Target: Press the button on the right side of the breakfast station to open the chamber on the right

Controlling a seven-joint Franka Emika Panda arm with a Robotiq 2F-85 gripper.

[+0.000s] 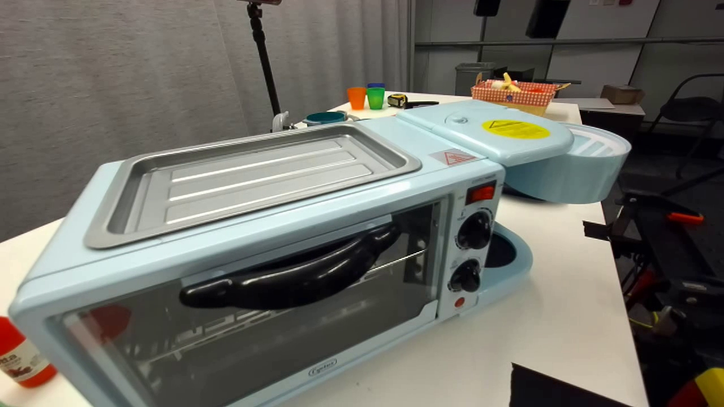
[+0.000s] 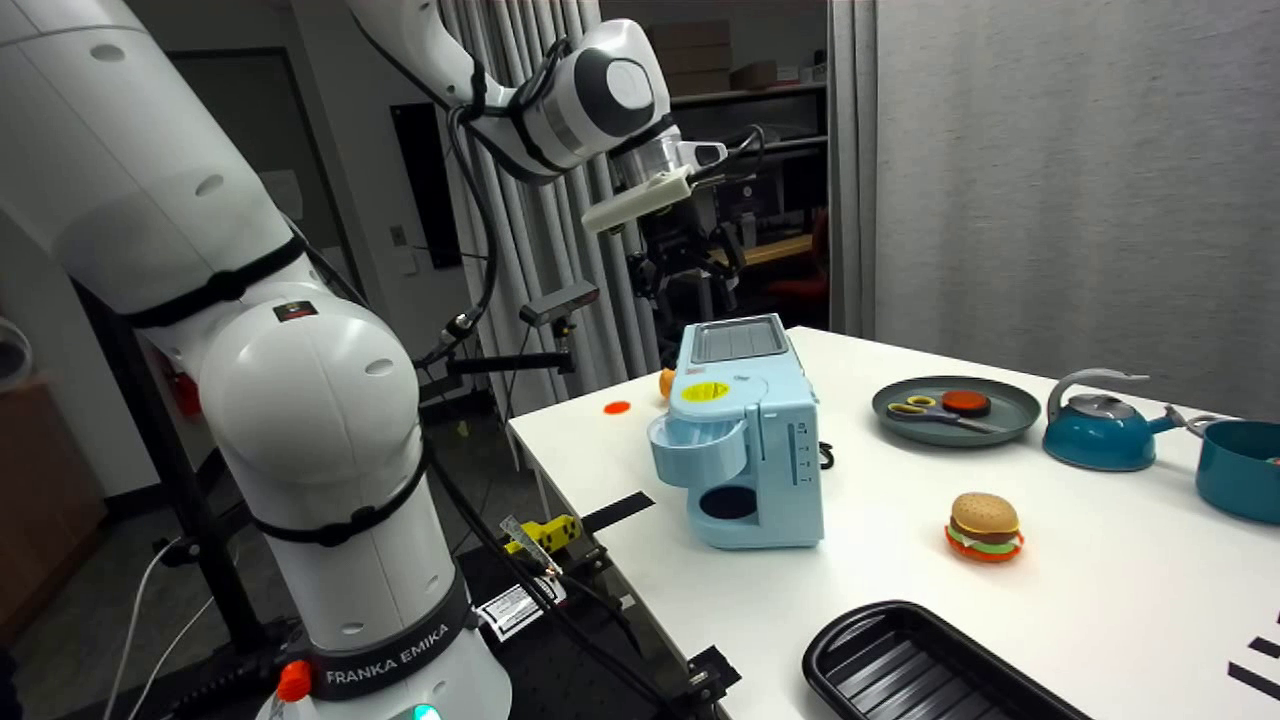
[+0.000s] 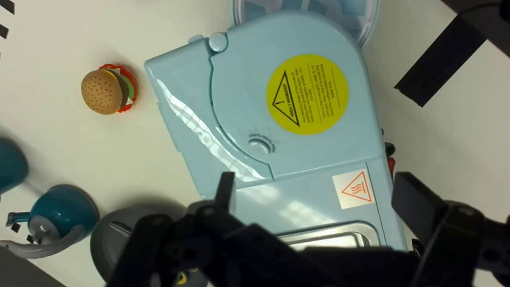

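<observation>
The pale blue breakfast station stands on the table in both exterior views and fills the middle of the wrist view. Its end lid bears a yellow disc and a small round button, also visible in an exterior view. The chamber, a rounded tub, sticks out from under the lid, swung out, in both exterior views and in the wrist view. My gripper is high above the station, apart from it. Its fingers are spread wide with nothing between them.
A toy burger, a grey plate with scissors, a teal kettle, a teal pot and a black tray are on the table. Cups and a basket stand behind the station.
</observation>
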